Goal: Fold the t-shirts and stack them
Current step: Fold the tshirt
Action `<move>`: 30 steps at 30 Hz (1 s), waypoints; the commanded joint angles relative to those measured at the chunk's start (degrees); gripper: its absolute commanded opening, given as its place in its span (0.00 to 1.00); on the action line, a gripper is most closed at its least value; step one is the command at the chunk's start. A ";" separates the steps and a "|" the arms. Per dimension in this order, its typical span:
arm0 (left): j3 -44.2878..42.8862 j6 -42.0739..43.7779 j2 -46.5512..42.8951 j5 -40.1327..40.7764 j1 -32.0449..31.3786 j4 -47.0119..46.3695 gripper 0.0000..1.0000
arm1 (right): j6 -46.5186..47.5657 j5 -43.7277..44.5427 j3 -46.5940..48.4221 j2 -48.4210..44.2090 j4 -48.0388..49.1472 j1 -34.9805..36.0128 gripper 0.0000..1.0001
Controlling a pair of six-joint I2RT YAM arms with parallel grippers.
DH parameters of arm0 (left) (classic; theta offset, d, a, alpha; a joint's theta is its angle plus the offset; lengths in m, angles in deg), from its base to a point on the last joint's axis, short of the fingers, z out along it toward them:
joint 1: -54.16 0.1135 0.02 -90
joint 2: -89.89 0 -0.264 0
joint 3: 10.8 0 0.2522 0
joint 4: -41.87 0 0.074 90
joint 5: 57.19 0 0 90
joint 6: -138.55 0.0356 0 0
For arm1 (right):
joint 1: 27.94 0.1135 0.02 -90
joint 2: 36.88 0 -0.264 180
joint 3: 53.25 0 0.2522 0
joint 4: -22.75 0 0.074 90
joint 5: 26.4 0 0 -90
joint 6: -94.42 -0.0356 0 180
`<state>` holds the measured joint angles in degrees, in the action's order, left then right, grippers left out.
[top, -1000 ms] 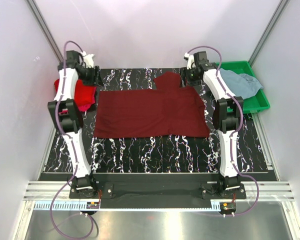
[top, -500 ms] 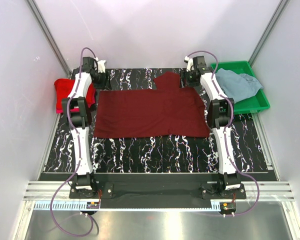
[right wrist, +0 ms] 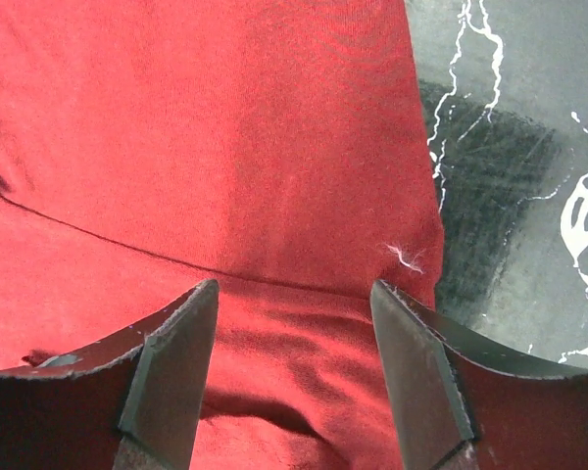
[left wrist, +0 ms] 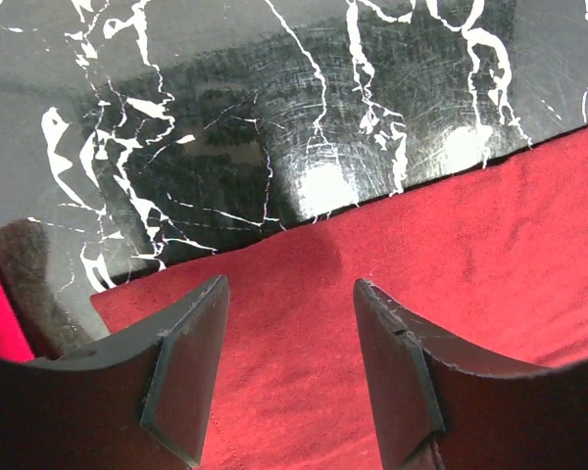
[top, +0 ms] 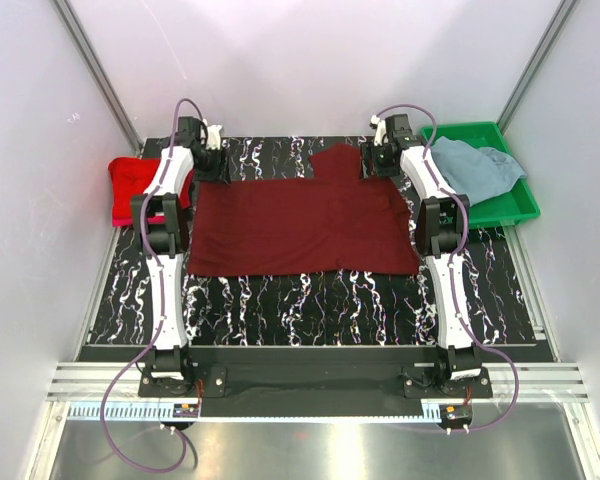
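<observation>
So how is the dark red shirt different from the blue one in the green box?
The maroon shirt lies spread flat on the table; the grey-blue shirt sits crumpled in the green tray. The maroon shirt covers more room than the grey-blue shirt. Both are soft cloth, not yet stacked.

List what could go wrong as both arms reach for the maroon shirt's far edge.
The left jaws stand open right at the corner of the dark maroon cloth t-shirt; closing there may catch only its edge, and it may slip out. The right jaws stand open over a seam near the cloth's edge; they might pinch it unevenly and skew the fold.
</observation>
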<state>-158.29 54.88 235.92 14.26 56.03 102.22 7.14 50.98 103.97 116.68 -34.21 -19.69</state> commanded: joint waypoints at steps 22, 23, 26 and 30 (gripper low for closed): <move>37.48 -4.13 -37.75 -10.54 0.41 8.43 0.59 | -1.93 -12.51 -32.52 -33.67 -9.80 -0.34 0.72; 39.49 -3.96 -37.93 -10.55 0.42 8.69 0.59 | -2.37 -12.86 -34.54 -34.02 -8.84 -0.25 0.71; 43.10 -4.57 -37.15 -10.98 0.42 9.04 0.58 | -4.37 -14.01 -38.42 -32.71 -8.48 -0.25 0.71; 48.03 -5.62 -36.09 -11.86 0.42 8.61 0.55 | -5.27 -14.62 -37.74 -29.03 -8.04 -0.34 0.71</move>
<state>-111.67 50.77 200.32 5.56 56.12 110.06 3.99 39.44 65.09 85.97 -41.16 -19.75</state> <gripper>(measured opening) 0.558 0.712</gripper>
